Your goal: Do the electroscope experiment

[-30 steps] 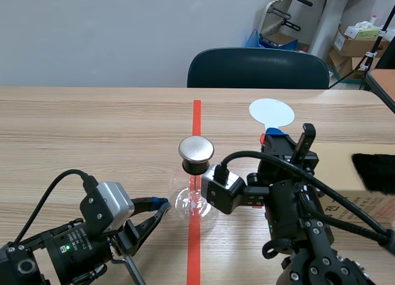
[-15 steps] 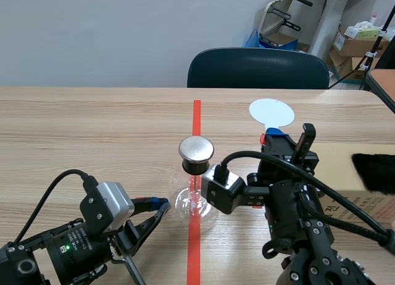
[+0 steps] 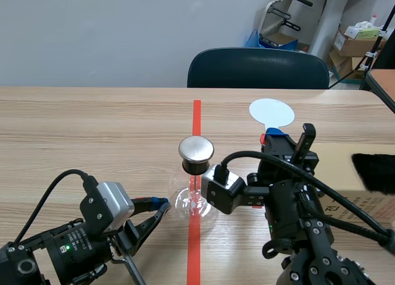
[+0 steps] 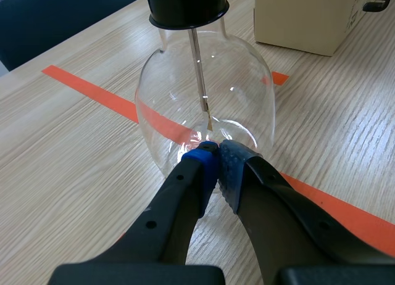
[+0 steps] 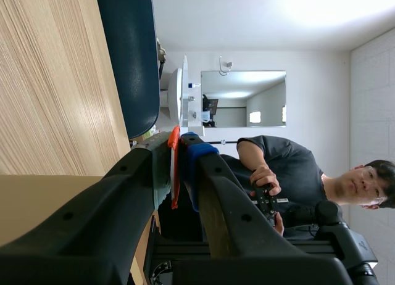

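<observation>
Your left gripper (image 4: pixel 216 154) is clenched on nothing, its fingers meeting at the tips. The tips rest against the lower wall of the electroscope (image 3: pixel 196 195), which stands just ahead of them on the worktop (image 3: pixel 92 131), over the orange-red tape line (image 3: pixel 197 112).

Your right gripper (image 5: pixel 177 150) is grasping the red handle (image 5: pixel 174 174) of a white disc (image 3: pixel 271 112). The disc is beyond the electroscope on the right-arm side and apart from it.

The electroscope is a round, clear glass flask (image 4: pixel 185 94) with a black stopper (image 4: pixel 187 4) in its neck and a shiny metal cap (image 3: pixel 196 148) on top. Inside the flask a thin rod (image 4: pixel 199 69) hangs from the stopper, with small foil leaves (image 4: pixel 208 117) at its lower end.

A closed cardboard box (image 3: pixel 336 168) sits by your right arm, with a black furry cloth (image 3: pixel 373 173) on top.
</observation>
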{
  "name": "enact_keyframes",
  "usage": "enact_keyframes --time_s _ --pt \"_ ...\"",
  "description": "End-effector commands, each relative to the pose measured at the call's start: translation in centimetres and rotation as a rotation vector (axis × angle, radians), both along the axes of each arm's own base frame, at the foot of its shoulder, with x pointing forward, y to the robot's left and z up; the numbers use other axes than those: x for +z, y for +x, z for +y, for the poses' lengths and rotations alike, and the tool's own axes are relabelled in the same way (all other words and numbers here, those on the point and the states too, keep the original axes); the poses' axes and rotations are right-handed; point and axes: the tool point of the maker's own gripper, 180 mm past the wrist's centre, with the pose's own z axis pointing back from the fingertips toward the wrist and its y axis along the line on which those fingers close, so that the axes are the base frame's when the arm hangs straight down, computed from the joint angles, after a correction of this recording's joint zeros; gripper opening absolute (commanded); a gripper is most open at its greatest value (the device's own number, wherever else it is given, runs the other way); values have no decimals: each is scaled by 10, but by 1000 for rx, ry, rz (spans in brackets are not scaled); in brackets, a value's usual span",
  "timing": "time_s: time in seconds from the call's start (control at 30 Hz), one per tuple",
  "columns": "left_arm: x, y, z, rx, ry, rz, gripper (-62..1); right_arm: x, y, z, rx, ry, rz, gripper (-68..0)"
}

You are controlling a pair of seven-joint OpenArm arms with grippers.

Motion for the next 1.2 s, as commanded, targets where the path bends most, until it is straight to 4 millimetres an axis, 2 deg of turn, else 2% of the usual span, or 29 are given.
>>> enact_keyframes --time_s 0.0,0.87,1.17 --pt "10 4 -4 -2 -30 -23 -584 7 2 -3 -5 1 -28 -667" --pt "10 4 -5 -2 -31 -23 -584 7 2 -3 -5 -2 -29 -667" --pt "9 4 -6 0 -31 -19 -584 15 -5 1 70 -23 -44 -667"
